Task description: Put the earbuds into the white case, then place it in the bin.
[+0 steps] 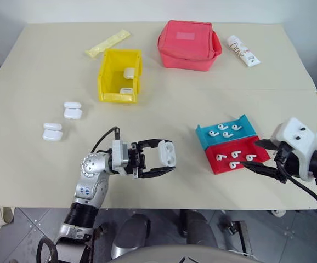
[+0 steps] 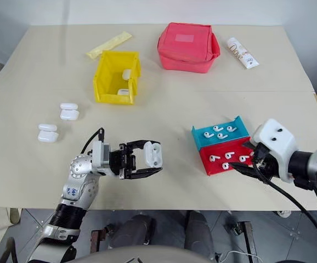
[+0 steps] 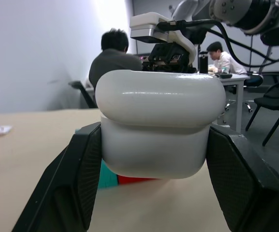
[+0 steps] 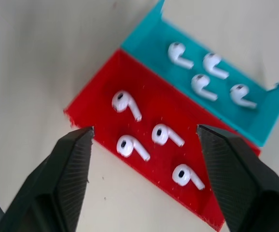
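Head view: I see my left gripper (image 1: 161,160) clamping the glossy white rounded case (image 1: 167,154) above the table, well short of the yellow plastic bin (image 1: 120,75).

Right wrist view: my right gripper (image 4: 144,140) is spread wide over tiny white earbuds (image 4: 167,135) in the red tray (image 4: 101,99).

My left gripper (image 1: 167,159) is clamped on a white case (image 1: 167,153), raised over the near part of the table (image 1: 32,181). My right gripper (image 1: 257,156), at 3 o'clock from it, stands with fingers apart at the near right corner of the red tray (image 1: 257,153). Four earbuds (image 1: 234,158) lie in that tray; four more lie in the teal tray (image 1: 207,137) touching it at 12 o'clock. The yellow bin (image 1: 108,76), at 11 o'clock from the held case, contains two cases. Two further cases (image 1: 72,110) lie at 9 o'clock on the table. A red pouch (image 1: 188,45), a white tube (image 1: 243,50) and a yellow packet (image 1: 108,43) lie along the far side.
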### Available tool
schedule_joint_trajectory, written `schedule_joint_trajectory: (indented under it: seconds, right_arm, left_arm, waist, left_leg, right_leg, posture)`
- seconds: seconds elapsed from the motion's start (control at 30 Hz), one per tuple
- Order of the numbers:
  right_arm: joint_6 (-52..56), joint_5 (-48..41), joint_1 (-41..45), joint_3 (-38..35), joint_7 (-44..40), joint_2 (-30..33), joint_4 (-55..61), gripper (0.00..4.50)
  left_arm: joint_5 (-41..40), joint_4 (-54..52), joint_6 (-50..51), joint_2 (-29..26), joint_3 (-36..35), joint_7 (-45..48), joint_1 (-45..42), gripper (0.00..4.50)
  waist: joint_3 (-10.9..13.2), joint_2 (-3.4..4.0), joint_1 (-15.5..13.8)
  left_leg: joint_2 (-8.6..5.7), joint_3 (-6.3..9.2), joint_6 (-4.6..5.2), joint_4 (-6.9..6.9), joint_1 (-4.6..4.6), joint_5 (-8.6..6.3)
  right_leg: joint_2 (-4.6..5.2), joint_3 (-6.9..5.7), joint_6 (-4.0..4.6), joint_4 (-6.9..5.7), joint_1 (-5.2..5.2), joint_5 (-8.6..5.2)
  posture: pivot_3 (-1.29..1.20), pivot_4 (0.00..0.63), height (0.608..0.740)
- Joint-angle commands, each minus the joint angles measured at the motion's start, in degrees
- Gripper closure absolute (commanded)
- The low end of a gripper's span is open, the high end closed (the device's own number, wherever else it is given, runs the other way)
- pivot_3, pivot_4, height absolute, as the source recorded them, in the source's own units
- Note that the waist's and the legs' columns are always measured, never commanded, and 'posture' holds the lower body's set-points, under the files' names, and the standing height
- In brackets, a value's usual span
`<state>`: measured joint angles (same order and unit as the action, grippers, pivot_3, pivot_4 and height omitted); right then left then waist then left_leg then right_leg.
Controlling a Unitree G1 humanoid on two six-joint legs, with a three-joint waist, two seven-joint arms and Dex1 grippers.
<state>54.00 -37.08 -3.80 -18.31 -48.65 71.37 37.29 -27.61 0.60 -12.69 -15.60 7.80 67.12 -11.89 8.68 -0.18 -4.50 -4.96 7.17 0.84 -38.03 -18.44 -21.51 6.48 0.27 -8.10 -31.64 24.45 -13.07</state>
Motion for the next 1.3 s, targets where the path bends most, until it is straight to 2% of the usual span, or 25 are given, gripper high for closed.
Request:
schedule_joint_trajectory:
  seconds: [0.03, 0.1, 0.2, 0.7, 1.3]
  right_arm:
    - [0.8, 1.7, 3.1, 5.5, -1.7, 2.9, -0.8, 0.82]
    - [0.5, 3.3, 5.2, 8.8, -1.0, 3.1, -2.0, 1.19]
    - [-0.5, 4.8, 6.8, 11.4, -2.0, 3.1, -2.5, 2.04]
    - [-5.5, 18.3, 22.5, 32.0, -7.3, 1.0, -8.4, 2.04]
    - [-7.6, 24.8, 24.1, 35.9, -12.7, -1.1, -10.3, 2.04]
  left_arm:
    - [0.3, -3.8, 0.0, 0.4, 0.4, -1.6, 0.9, 1.68]
    - [0.6, -4.1, -0.1, 0.6, 0.7, -2.3, 1.3, 1.68]
    - [1.0, -4.9, -0.1, 0.9, 1.0, -2.9, 2.1, 1.68]
    - [1.5, -8.0, -0.3, 1.0, 2.7, -5.7, 4.6, 1.68]
    - [2.0, -10.2, -0.2, 0.2, 3.2, -8.0, 6.7, 1.68]
  waist:
    - [0.0, -0.07, 0.0]
    - [0.0, -0.08, 0.0]
    - [0.0, -0.05, 0.0]
    - [0.0, -0.02, 0.2]
    - [0.0, -0.01, 0.2]
  left_leg:
    - [0.00, 0.00, 0.00, 0.00, 0.00, 0.00]
    - [0.02, 0.00, 0.00, -0.01, 0.02, -0.01]
    - [0.01, 0.00, 0.00, -0.01, -0.01, -0.01]
    - [0.01, -0.02, -0.03, 0.00, -0.01, -0.02]
    - [0.02, -0.02, -0.03, 0.01, 0.00, -0.02]
  right_leg:
    - [0.01, -0.01, -0.01, 0.02, -0.02, 0.01]
    - [0.00, -0.01, -0.02, 0.03, -0.05, 0.01]
    - [0.00, -0.01, -0.03, 0.02, -0.01, 0.02]
    - [-0.03, 0.00, -0.03, 0.01, 0.03, 0.02]
    - [-0.04, 0.00, -0.03, -0.01, 0.05, 0.01]
  posture:
    - [0.00, 0.150, 0.740]
    - [0.00, 0.150, 0.740]
    - [0.00, 0.150, 0.740]
    - [0.00, 0.150, 0.740]
    - [0.00, 0.150, 0.740]
